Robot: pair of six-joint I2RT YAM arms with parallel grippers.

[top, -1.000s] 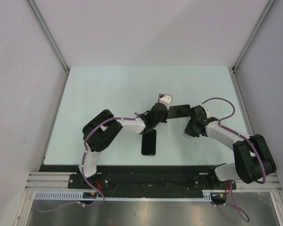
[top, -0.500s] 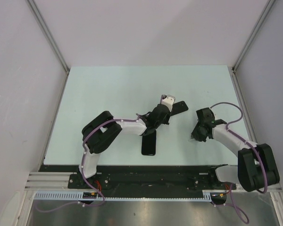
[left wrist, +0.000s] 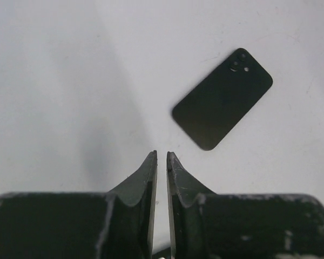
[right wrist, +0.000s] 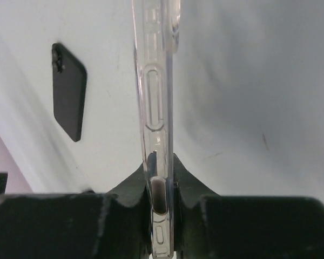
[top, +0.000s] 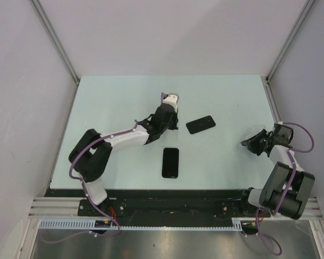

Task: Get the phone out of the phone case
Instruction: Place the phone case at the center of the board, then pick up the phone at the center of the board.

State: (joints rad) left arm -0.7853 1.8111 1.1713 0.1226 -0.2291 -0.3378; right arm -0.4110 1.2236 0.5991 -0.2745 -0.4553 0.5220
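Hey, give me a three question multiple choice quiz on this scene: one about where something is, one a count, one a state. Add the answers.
1. Where does the tilted black phone lie?
A. On the table, to the right of the left gripper
B. In the right gripper
C. On top of the left arm's base

2. How many black phones lie on the table?
A. One
B. Two
C. Three

3. The right gripper's jaws are:
A. Wide open and empty
B. Shut on the clear case
C. Shut on a phone

Answers:
1 A: the tilted black phone rests free on the table, just right of the left gripper.
2 B: the overhead view shows that phone plus a straight black phone nearer the arms.
3 B: the right gripper pinches the clear case edge-on.
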